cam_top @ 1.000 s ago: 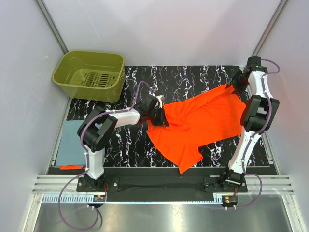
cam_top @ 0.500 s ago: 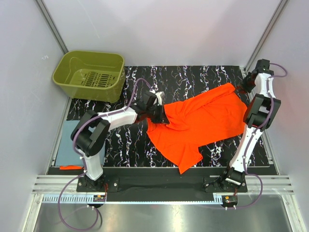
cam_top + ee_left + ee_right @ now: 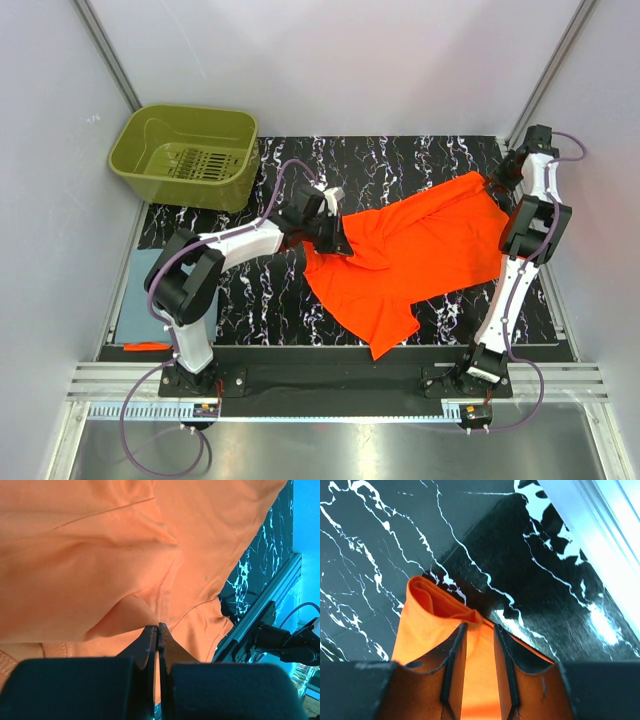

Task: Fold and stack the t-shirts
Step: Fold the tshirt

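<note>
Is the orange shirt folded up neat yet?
Not folded. The orange shirt lies spread out and wrinkly over the black mat, the left claw pinching one end, the right claw still open at the other.

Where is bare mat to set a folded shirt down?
Far strip of the mat between basket and orange shirt; near-left patch beside the left arm. Right half crowded: left pincer grips the shirt and right pincer is open at it.

On my tabletop point(image 3: 400, 160), a black surface veined with white, I list one olive-green plastic basket point(image 3: 180, 185): upright, open-topped, with a slotted floor, standing at the far left corner and reaching past the black edge. Also one ribbed aluminium rail point(image 3: 340, 385) along the near edge, and pale grey walls point(image 3: 350, 60) on three sides.
</note>
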### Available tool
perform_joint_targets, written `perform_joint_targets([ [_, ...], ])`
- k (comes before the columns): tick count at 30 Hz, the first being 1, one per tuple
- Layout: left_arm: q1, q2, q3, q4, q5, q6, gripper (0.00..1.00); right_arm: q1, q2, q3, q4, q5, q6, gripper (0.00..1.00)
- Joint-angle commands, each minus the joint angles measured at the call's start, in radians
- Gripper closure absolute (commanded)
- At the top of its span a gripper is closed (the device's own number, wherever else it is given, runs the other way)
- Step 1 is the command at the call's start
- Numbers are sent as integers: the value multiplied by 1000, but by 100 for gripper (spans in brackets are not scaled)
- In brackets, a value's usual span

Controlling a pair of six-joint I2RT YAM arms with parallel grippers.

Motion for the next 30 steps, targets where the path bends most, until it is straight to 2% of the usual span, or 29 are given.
perform_joint_targets([
  [1,-1,-11,49,14,32,18,100,6,23,64,12,-37,-6,65],
  [6,10,-19,43,10,35,15,100,6,42,80,12,-53,-6,66],
  [8,14,-23,43,8,34,14,100,6,40,85,14,-54,-3,71],
  [11,22,-43,48,3,31,10,100,6,31,100,12,-54,0,92],
  [13,31,-61,54,-4,37,-2,100,4,-1,102,9,-45,0,100],
  [19,45,-104,51,-7,52,-39,100,4,-96,44,-12,-30,26,100],
  [25,47,-176,29,-38,31,-39,100,4,-99,99,-122,-20,28,100],
  [30,50,-215,11,-81,12,-23,100,4,-138,68,-158,6,26,100],
])
